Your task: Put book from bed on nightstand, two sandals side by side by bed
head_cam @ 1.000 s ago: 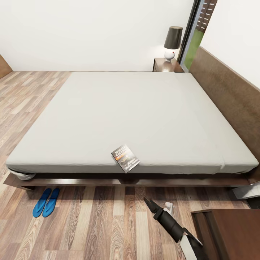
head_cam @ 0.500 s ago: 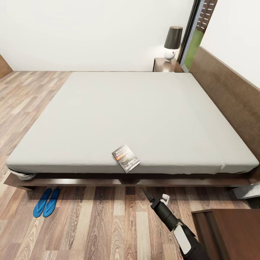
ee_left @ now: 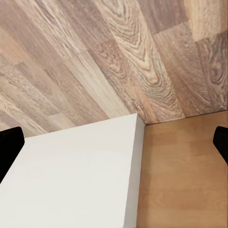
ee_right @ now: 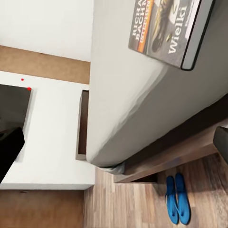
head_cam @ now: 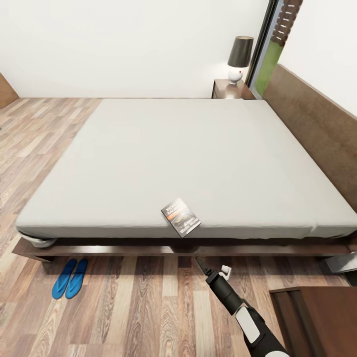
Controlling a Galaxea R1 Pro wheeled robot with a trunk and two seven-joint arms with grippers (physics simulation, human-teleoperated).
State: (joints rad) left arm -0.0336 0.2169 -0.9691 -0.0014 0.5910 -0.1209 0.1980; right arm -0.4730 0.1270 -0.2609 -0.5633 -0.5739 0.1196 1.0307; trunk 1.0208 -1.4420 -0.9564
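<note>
Judging from how things lie, nothing of the task is finished: the book [head_cam: 181,224] is on the bed [head_cam: 188,158], at the near edge of the pale grey mattress with one corner jutting over it, and no nightstand holds it yet. The two sandals [head_cam: 70,284] lie on the wooden floor [head_cam: 148,307] near the bed's near-left corner, close together and roughly parallel, so that half may need little or no work. The right hand [head_cam: 212,270] hangs over the floor just short of the bed frame, below and slightly right of the book, its dark fingers spread apart and holding nothing. The left hand's fingertips [ee_left: 10,145] show wide apart at the edges of its own view, empty too. The book is thin, dark-covered, with white lettering and an orange band. A nightstand [head_cam: 231,89] carrying a lamp [head_cam: 239,58] stands at the far right by the headboard; another dark cabinet [head_cam: 317,317] sits near right.
</note>
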